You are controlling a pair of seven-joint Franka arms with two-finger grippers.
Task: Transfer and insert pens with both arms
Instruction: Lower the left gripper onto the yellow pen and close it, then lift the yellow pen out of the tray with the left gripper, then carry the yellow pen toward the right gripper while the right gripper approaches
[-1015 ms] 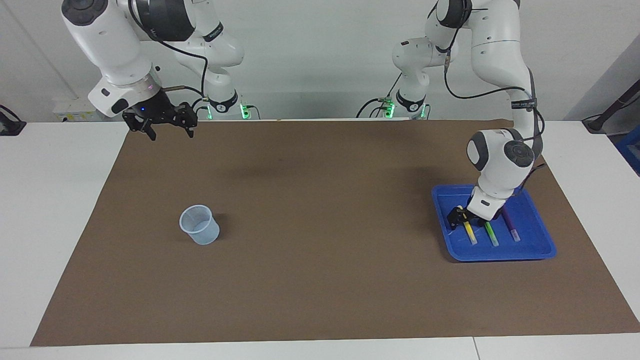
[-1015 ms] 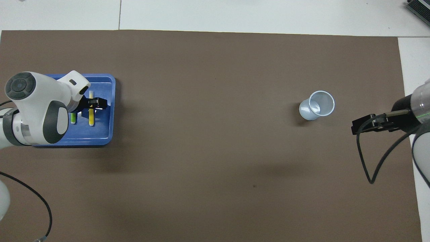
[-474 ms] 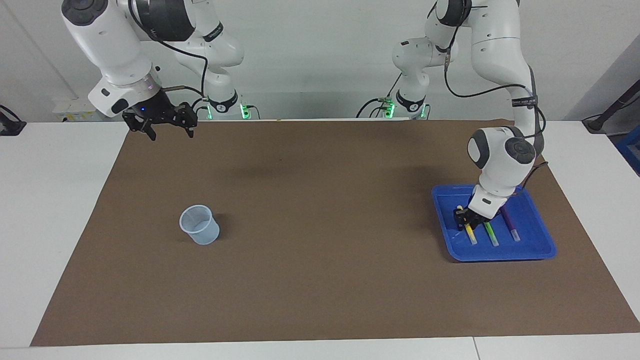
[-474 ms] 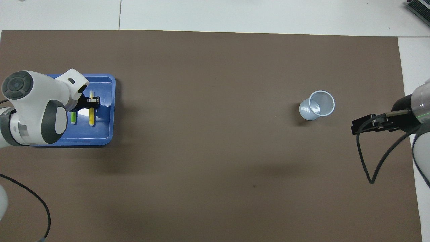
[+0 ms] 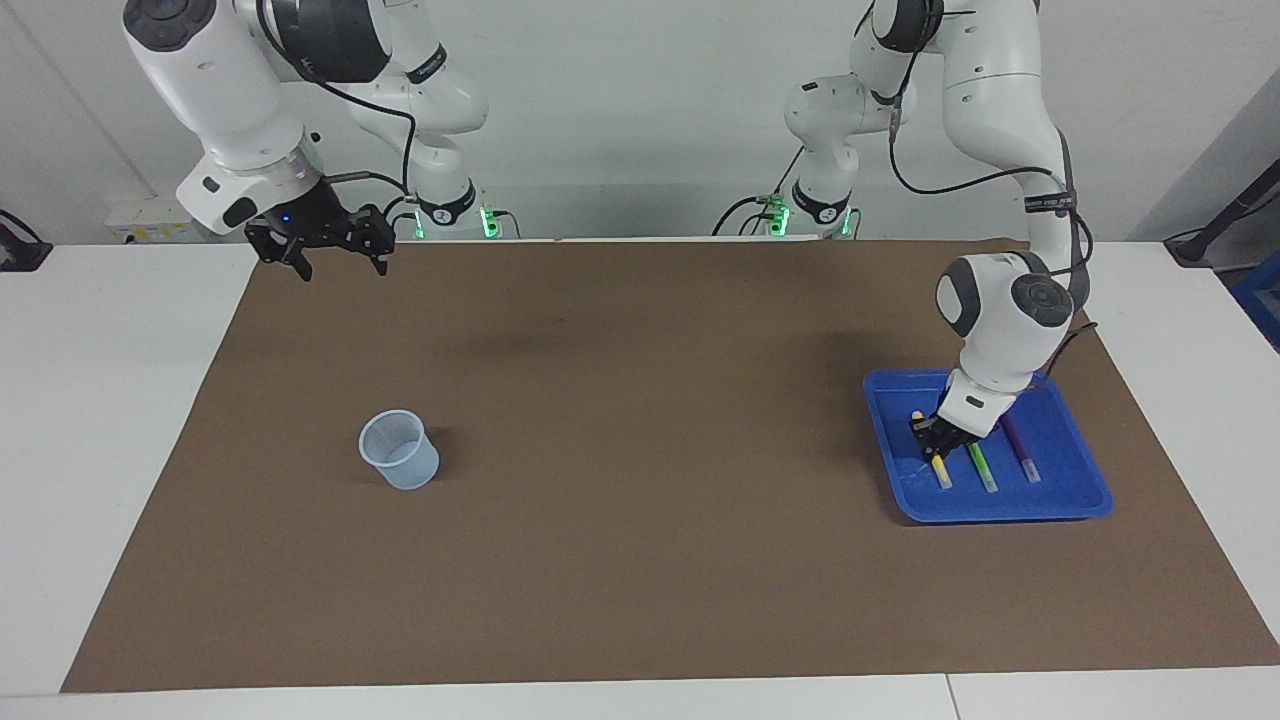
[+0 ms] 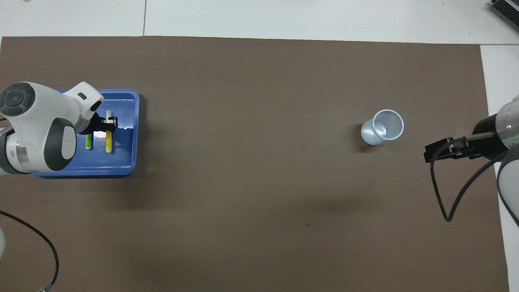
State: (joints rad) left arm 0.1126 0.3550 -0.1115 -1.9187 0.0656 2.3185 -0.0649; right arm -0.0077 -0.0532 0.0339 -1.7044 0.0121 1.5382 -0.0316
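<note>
Yellow pen (image 5: 938,469) lies in the blue tray (image 5: 1085,495) at the left arm's end, and the left gripper (image 5: 931,440) is clamped on it: the pick-up step. Next likely calls for a straight lift clear of the green pen (image 5: 982,467) just beside it. Three pens counted, with the purple pen (image 5: 1024,453); one translucent cup (image 5: 399,450). Right gripper (image 5: 333,262) waits open over the mat's edge.

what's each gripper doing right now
Left gripper: shut on the yellow pen in the blue tray.
Right gripper: open, holding nothing, waiting in the air.
</note>
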